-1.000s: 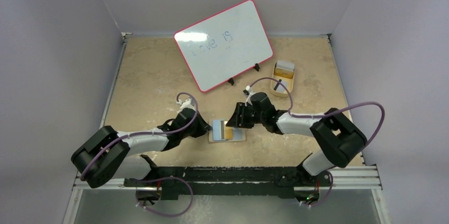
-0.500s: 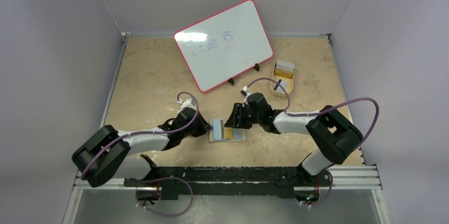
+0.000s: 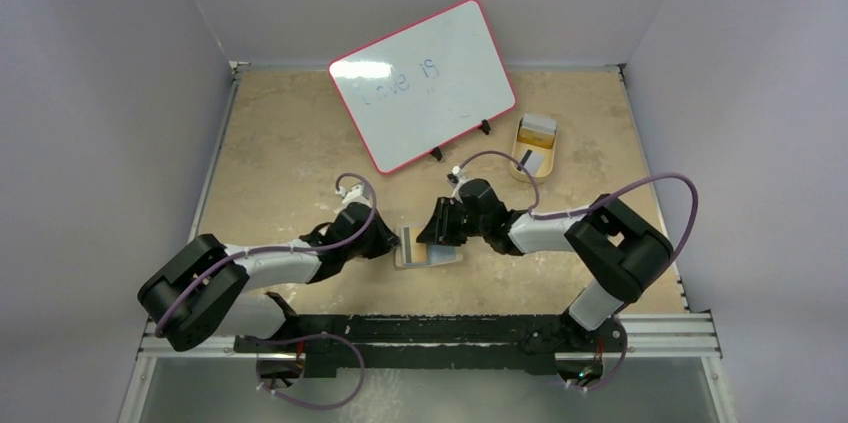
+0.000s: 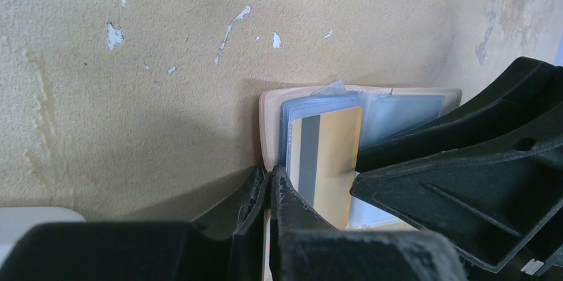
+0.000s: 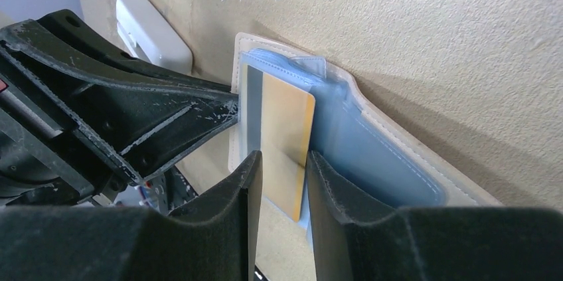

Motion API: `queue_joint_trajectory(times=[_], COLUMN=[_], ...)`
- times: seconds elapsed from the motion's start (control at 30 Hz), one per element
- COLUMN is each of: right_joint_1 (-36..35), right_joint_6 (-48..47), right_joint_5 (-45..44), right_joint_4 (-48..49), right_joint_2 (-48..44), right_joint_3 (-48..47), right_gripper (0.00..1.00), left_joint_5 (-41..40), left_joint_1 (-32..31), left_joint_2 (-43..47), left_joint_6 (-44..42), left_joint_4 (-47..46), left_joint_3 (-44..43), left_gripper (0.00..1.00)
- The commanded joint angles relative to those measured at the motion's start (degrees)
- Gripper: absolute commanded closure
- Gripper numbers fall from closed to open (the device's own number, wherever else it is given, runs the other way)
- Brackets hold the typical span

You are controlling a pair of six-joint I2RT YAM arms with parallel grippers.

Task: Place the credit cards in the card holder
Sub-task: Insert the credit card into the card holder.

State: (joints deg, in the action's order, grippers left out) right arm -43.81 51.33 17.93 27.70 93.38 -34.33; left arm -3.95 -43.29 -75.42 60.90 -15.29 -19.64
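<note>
The left gripper (image 4: 269, 191) pinches the open card holder (image 4: 269, 115) by its edge. The orange-tan credit card (image 5: 285, 128) lies partly inside the holder. Its long axis runs back between the parted jaws of the right gripper (image 5: 283, 161). I cannot tell whether they grip it.

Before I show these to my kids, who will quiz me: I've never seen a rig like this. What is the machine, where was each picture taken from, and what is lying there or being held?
The machine is two robot arms bolted at the table's near edge, each ending in a two-finger gripper. The wide picture comes from a fixed camera above and behind them. The other two come from a camera on each wrist, so the black shapes are fingers. On the table are an open wallet, a propped whiteboard, a small tray and a white block. The left gripper clamps the wallet's edge. The right gripper straddles an orange-tan card, its far end at the wallet's clear sleeves.
</note>
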Motion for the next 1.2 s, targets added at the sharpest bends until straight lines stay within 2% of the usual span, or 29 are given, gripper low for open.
queue_joint_trajectory(times=[0.0,0.23,0.47,0.7,0.87,1.17], right_joint_1=[-0.7,0.3,5.8,8.2,9.9,11.3], right_joint_6=[0.0,-11.2,-22.2,-23.1,-27.7,-38.3], right_joint_5=[3.3,-4.0,-10.0,-7.9,-11.4,-13.9], right_joint_4=[0.1,-14.8,-27.1,-27.4,-27.5,-29.8], right_joint_2=[-1.5,-9.0,-10.9,-9.8,-8.4,1.3], right_joint_3=[-0.5,-7.1,-15.5,-15.6,-17.7,-28.7], right_gripper=[0.66,0.57,0.56,0.56,0.54,0.45], left_joint_5=[0.3,-1.3,-2.2,-2.6,-2.2,-1.1], left_joint_1=[-0.7,-0.7,-0.7,-0.7,-0.7,-0.7], left_joint_2=[0.2,2.9,4.5,4.2,4.0,3.5], left_joint_6=[0.4,-1.3,-2.9,-4.2,-4.0,-3.1], left_joint_4=[-2.9,1.1,4.6,6.3,5.3,5.0], left_joint_3=[-2.9,-4.8,-7.1,-8.6,-8.9,-9.6], left_gripper=[1.00,0.92,0.80,0.82,0.79,0.76])
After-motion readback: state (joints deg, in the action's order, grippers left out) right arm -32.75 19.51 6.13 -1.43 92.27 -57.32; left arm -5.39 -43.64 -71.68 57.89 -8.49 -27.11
